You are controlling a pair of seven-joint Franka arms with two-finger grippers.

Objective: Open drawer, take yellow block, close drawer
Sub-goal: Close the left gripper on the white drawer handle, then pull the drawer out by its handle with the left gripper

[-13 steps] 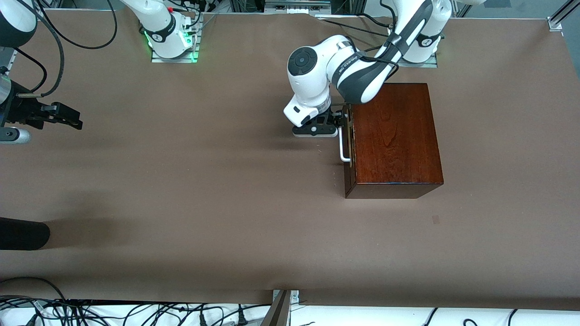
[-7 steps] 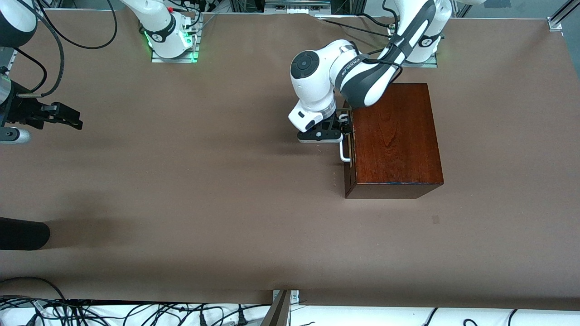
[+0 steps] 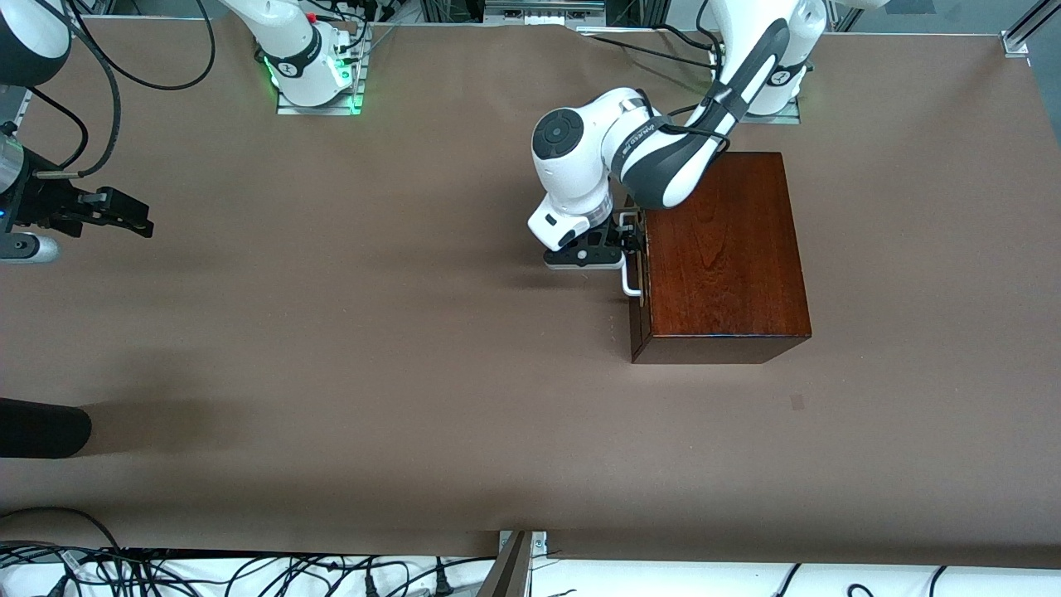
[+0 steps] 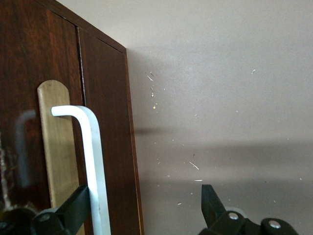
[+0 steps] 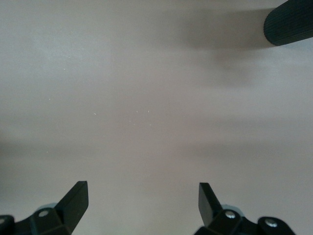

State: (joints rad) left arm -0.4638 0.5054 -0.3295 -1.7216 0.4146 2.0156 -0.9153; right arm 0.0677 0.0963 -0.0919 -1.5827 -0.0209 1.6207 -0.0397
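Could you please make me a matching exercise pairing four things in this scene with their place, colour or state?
Things:
1. handle
2. drawer
3. left gripper
4. right gripper

Descriptions:
A. shut, flush with the box
B. open over bare table, waiting at the right arm's end
C. white bar on a pale plate
D. open, fingers either side of the bar

Pairs: 1-C, 2-A, 3-D, 4-B

Drawer [image 3: 639, 274] closed; yellow block hidden inside.
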